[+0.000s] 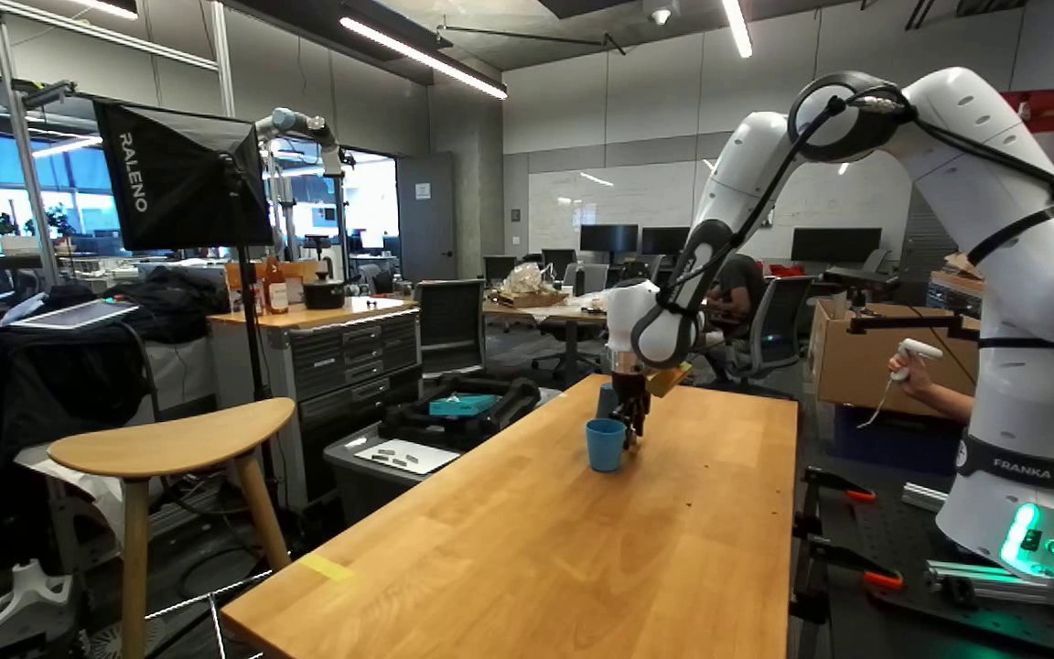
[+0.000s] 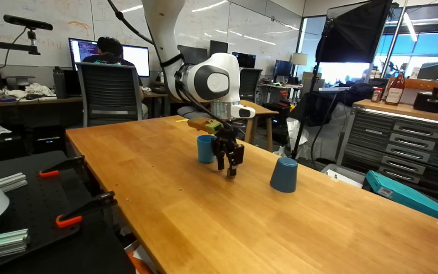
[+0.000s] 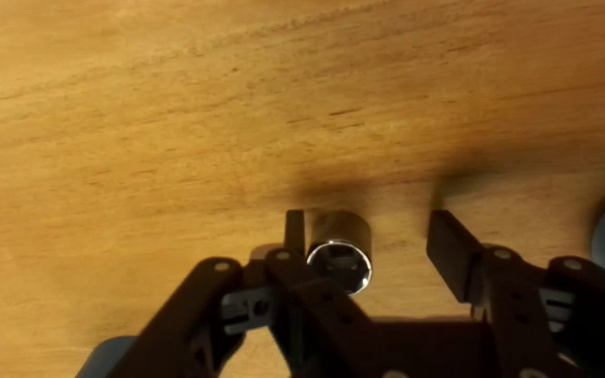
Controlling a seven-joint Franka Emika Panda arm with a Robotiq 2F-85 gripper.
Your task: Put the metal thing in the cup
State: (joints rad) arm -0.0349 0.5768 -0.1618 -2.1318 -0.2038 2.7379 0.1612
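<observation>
Metal thing (image 3: 340,249), a short hollow cylinder with a bright rim, stands on end on the wooden tabletop (image 2: 242,220), between the parted fingers (image 3: 294,231) of the gripper (image 3: 371,242). Nothing is clasped: one finger is just beside its wall, while bare wood shows between the cylinder and the other. Whether the nearer finger touches, I cannot tell. Standing so, it offers its sides to both fingers, which is probably why the gripper straddles it; closing should push it toward the middle, or tip it if contact comes too high.

Near the gripper, in both exterior views, an upright cup (image 1: 606,447) stands mouth up, lighter blue, and seems the likelier goal, since a thing can be dropped into it. A darker overturned cup (image 2: 284,176) rests on its mouth on the gripper's other side and would need turning before it could receive anything.

The arm (image 1: 856,114) reaches over the tabletop from its base (image 1: 1021,513) beside it, elbow high, last links folded so that the gripper points down with its fingers close to the wood. That pose should suit a grasp from above, then a lift.
</observation>
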